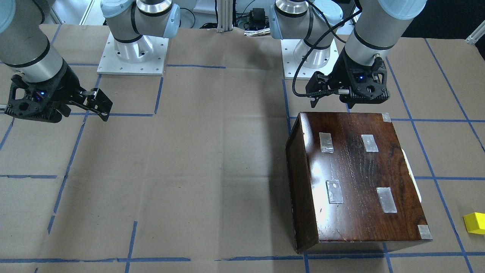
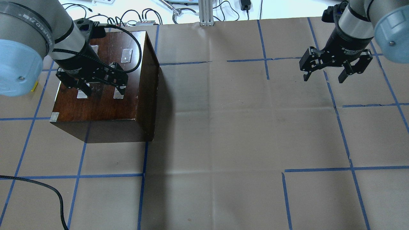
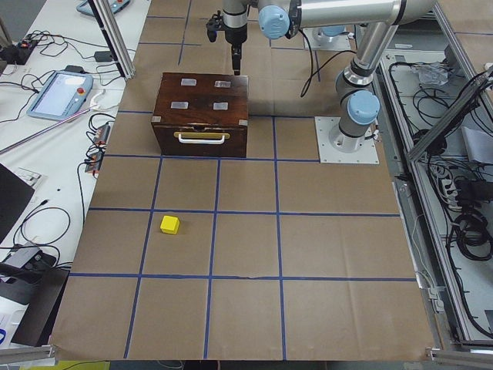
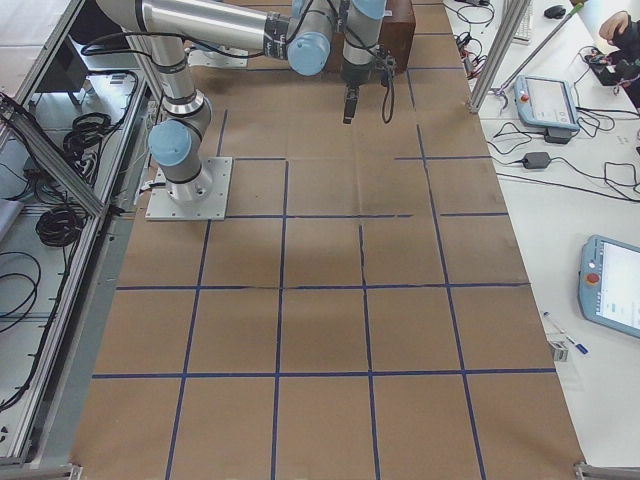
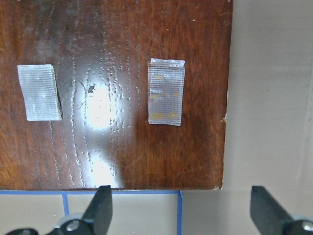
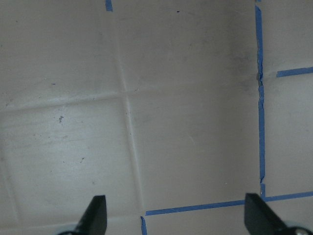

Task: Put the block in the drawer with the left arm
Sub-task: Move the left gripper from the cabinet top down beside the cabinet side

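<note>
The yellow block [image 1: 474, 223] lies on the paper-covered table, out in front of the box's handle side; it also shows in the exterior left view [image 3: 169, 224]. The drawer is shut inside the dark wooden box [image 1: 352, 182]; only its front with a pale handle [image 3: 202, 137] shows. My left gripper [image 2: 101, 91] hangs open and empty over the box top [image 5: 122, 98], near the edge closest to the robot, with both fingertips [image 5: 102, 208] apart. My right gripper [image 2: 324, 76] is open and empty above bare table, far from the box.
The box top carries several clear tape patches [image 1: 335, 191]. Blue tape lines [image 2: 143, 179] grid the brown paper. Both arm bases [image 1: 132, 53] stand at the robot side of the table. A black cable [image 2: 38, 185] hangs from the left arm above the table.
</note>
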### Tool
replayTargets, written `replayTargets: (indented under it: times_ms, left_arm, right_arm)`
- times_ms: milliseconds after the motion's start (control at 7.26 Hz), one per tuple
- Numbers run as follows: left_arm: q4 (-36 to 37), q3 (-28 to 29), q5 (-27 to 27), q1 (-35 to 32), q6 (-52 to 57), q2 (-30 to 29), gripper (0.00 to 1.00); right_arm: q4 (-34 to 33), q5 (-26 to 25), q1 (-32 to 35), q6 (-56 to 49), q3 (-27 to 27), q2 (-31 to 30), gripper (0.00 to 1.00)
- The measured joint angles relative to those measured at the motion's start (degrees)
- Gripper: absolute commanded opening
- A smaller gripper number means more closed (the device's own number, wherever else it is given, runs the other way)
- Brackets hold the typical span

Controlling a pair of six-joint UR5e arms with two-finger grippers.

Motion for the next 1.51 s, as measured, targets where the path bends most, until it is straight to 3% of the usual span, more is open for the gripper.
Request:
replayTargets:
  times_ms: [1239, 1514]
  left_arm:
    - [0.0, -0.1, 0.0, 0.2, 0.1, 0.2, 0.99]
    - [0.4, 0.7, 2.6, 2.1, 3.3, 0.2, 0.99]
  right_arm:
    - [0.0, 0.0, 0.0, 0.0, -0.1, 0.0, 1.0]
    - [0.0, 0.0, 0.0, 0.0, -0.1, 0.0, 1.0]
